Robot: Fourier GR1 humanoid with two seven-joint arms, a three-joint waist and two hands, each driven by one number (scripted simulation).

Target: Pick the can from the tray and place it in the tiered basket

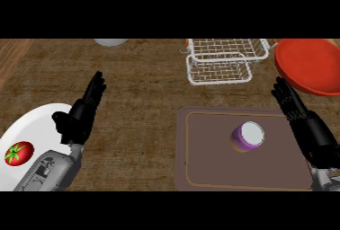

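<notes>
Beside the tray point(199, 179), the right hand point(300, 120) is open, holding nothing.

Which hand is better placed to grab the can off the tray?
Right. The right hand is open at the tray's right edge, near the can. The left hand is over the white plate, across bare counter.

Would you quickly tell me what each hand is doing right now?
Left hand: open, holding nothing, over the white plate's edge.
Right hand: open, holding nothing, beside the tray.
</notes>
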